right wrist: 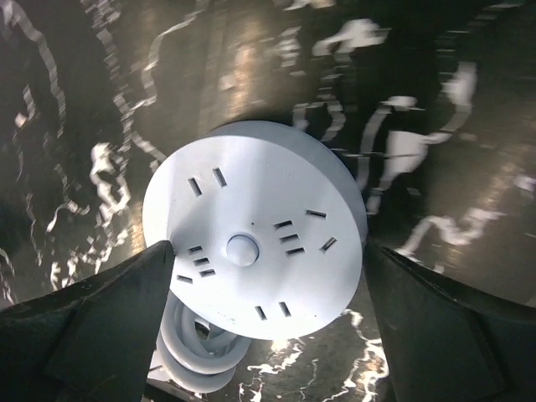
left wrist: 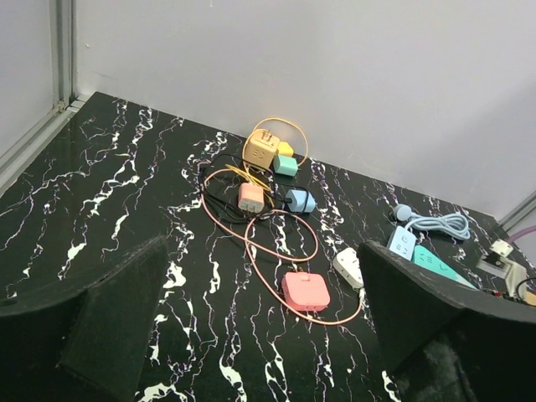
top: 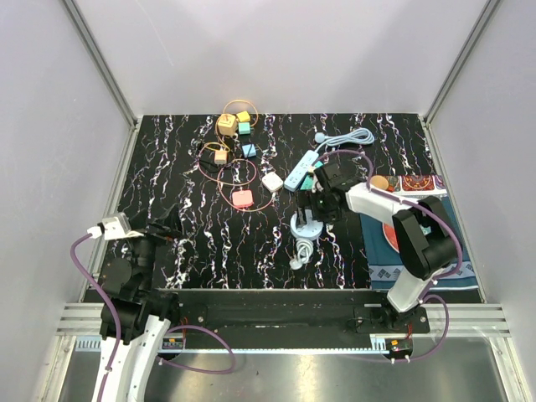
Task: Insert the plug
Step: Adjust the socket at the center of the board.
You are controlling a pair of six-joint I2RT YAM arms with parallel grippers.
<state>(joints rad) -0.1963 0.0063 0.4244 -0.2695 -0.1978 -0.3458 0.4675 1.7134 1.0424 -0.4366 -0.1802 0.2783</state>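
Observation:
A round white socket disc [right wrist: 251,251] with several slot sets lies on the black marbled table [top: 209,234], and its white cable [right wrist: 197,352] is coiled beside it. My right gripper [right wrist: 268,251] hangs open just above the socket disc [top: 306,224], one finger on each side of the rim. The cable's end [top: 296,265] lies nearer the arms. A pink plug [left wrist: 304,291] on a pink cord and a white plug [left wrist: 347,265] lie mid-table. My left gripper [left wrist: 261,249] is open and holds nothing, low at the near left [top: 163,226].
A cluster of orange [top: 226,124], yellow [top: 243,116], teal [top: 244,128] and blue [top: 249,150] adapters with tangled cords sits at the back. A pale blue power strip [top: 301,170] lies beside the right gripper [top: 322,197]. A patterned mat [top: 419,182] with a red plate [top: 390,236] is at the right.

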